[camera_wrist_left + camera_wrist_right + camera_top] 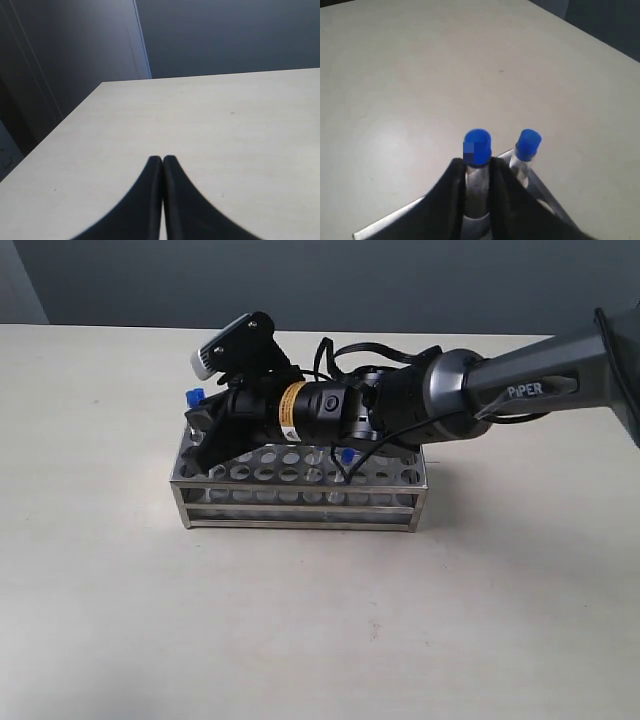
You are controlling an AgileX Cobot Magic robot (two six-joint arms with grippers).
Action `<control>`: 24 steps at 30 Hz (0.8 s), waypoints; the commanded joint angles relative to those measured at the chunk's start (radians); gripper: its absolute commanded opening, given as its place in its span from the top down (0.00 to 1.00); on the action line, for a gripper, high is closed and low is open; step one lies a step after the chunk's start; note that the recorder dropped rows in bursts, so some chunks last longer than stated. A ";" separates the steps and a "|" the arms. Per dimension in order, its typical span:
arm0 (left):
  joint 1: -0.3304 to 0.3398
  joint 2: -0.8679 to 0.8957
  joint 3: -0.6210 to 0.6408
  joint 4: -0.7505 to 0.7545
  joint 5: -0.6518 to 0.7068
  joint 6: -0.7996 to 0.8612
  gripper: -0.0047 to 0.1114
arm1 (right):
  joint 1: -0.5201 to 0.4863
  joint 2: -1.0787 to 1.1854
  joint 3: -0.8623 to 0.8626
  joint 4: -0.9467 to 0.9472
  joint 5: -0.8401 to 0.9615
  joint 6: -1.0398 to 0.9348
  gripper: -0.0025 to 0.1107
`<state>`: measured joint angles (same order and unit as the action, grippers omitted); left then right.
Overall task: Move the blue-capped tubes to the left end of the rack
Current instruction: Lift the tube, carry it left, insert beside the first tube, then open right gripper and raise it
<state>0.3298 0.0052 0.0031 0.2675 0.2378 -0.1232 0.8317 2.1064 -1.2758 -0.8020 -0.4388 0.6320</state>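
The silver rack (300,502) stands on the table. My right gripper (205,440) reaches across to its left end and is shut on a blue-capped tube (477,146), whose cap sticks out past the fingertips (455,167). A second blue-capped tube (527,142) stands in the rack (390,220) close beside the held one. The exterior view shows one blue cap (193,396) at the rack's far left corner and another (347,455) under the arm near the middle. The held tube's lower part is hidden. My left gripper (162,159) is shut on nothing, over bare table.
The right arm (520,390) stretches over the rack's whole length and covers its back rows. A dark wall stands behind the pale table (320,640). In the left wrist view, the table edge (65,120) drops off near a dark panel.
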 commanded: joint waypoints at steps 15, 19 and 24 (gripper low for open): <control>-0.003 -0.005 -0.003 0.003 -0.005 -0.004 0.95 | -0.013 -0.208 -0.016 -0.025 0.258 0.032 0.63; -0.003 -0.005 -0.003 0.003 -0.005 -0.004 0.95 | -0.045 -0.311 0.051 -0.026 0.269 0.029 0.63; -0.003 -0.005 -0.003 0.003 -0.005 -0.004 0.95 | -0.109 -0.436 0.247 0.002 0.236 0.029 0.63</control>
<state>0.3298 0.0052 0.0031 0.2675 0.2378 -0.1232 0.7583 1.7288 -1.1302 -0.8148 -0.1883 0.6670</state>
